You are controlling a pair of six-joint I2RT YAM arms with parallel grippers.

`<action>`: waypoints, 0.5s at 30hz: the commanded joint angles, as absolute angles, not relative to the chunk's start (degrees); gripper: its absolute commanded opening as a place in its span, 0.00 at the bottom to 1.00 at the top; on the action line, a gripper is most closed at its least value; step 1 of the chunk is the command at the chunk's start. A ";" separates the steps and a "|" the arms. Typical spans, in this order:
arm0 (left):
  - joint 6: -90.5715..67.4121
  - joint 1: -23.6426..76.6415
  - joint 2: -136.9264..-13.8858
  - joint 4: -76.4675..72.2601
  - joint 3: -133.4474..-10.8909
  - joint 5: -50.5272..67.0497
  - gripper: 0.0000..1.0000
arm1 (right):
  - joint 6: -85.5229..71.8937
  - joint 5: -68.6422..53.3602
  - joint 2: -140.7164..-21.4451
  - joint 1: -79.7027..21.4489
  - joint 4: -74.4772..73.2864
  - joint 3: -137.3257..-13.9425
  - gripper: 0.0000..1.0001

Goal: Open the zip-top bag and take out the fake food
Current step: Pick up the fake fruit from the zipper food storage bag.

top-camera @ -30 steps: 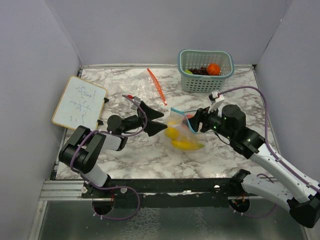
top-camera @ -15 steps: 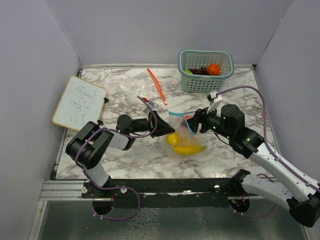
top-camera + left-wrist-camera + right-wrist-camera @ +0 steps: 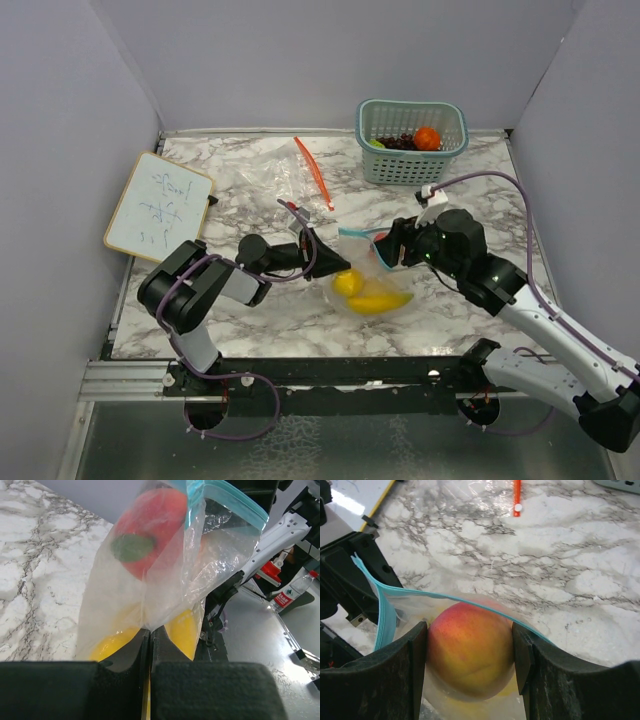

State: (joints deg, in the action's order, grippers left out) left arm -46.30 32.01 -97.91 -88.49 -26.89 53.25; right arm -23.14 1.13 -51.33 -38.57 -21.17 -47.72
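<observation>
About half done, I judge: at the bag's [image 3: 365, 268] left the left jaws pinch its film, plain only from the left wrist, banana [image 3: 379, 299] and lemon [image 3: 347, 282] lie inside, the right jaws clasp the peach [image 3: 470, 652] at its parted mouth, and only the top view shows the orange [image 3: 427, 138] in the basket [image 3: 412, 165] behind.

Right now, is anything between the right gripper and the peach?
At most the bag's clear film. The peach sits clamped between the fingers of the right gripper at the bag's mouth; whether film lies between them cannot be told. Nothing else intervenes.
</observation>
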 commanded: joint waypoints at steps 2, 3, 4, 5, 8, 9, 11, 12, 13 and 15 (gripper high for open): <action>-43.35 30.97 -100.72 -101.60 -24.52 51.40 0.00 | -23.64 14.52 -47.01 -38.32 -20.50 -53.90 0.25; -43.11 30.94 -100.99 -101.59 -24.46 51.24 0.00 | -23.75 15.45 -46.39 -38.28 -20.40 -53.96 0.25; -43.00 30.96 -101.38 -101.58 -24.44 51.09 0.00 | -24.04 15.77 -45.62 -38.29 -19.86 -54.00 0.25; -42.94 30.94 -101.95 -101.52 -24.42 50.80 0.00 | -24.34 15.35 -44.97 -38.29 -18.82 -53.90 0.25; -42.78 30.95 -103.91 -101.60 -24.55 50.10 0.00 | -25.05 12.19 -44.57 -38.32 -16.34 -54.10 0.25; -42.80 30.94 -104.31 -101.57 -24.67 50.14 0.00 | -25.18 11.26 -45.09 -38.32 -16.05 -54.61 0.25; -42.78 30.95 -104.31 -101.60 -24.67 50.01 0.00 | -24.93 10.85 -46.34 -38.31 -16.08 -55.37 0.25; -42.72 30.99 -103.97 -101.57 -24.62 49.89 0.00 | -24.57 11.16 -46.91 -38.32 -15.85 -55.51 0.25; -42.74 31.01 -103.66 -101.59 -24.47 49.74 0.00 | -24.18 11.55 -47.47 -38.32 -15.59 -55.62 0.25; -42.90 30.95 -102.72 -101.60 -23.99 49.45 0.00 | -22.80 12.48 -49.22 -38.32 -14.59 -55.89 0.25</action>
